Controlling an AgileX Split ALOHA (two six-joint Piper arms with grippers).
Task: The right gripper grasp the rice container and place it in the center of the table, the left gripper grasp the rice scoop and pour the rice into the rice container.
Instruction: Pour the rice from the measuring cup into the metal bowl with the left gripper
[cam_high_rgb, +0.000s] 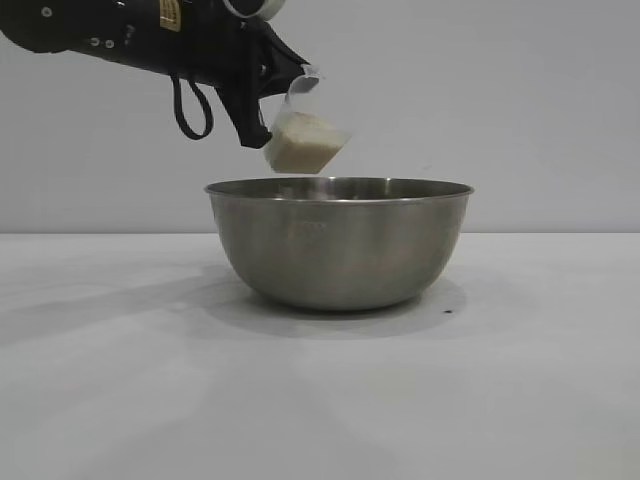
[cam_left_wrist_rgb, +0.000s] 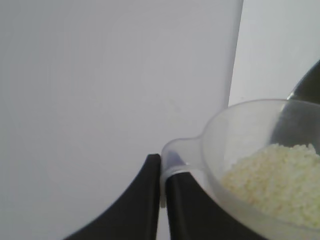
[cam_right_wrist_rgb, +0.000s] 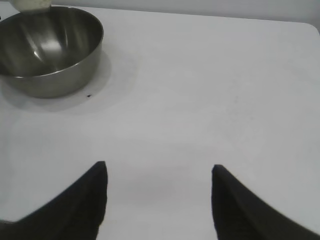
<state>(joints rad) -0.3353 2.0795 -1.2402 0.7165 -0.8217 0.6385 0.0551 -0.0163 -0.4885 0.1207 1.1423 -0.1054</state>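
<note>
The rice container (cam_high_rgb: 339, 243), a large stainless-steel bowl, stands upright on the white table (cam_high_rgb: 110, 380) near the middle of the exterior view. The left gripper (cam_high_rgb: 262, 110) reaches in from the upper left of that view with its fingers (cam_left_wrist_rgb: 182, 200) clamped together on the side handle of the rice scoop (cam_high_rgb: 305, 140). The scoop is a small translucent cup held above the bowl's rim, clear of it and tilted toward the bowl. The rice (cam_left_wrist_rgb: 277, 182) lies heaped against the lower side of the tilted cup. The right gripper (cam_right_wrist_rgb: 159, 200) hangs above bare tabletop, well apart from the bowl, with its jaws spread and nothing between them.
</note>
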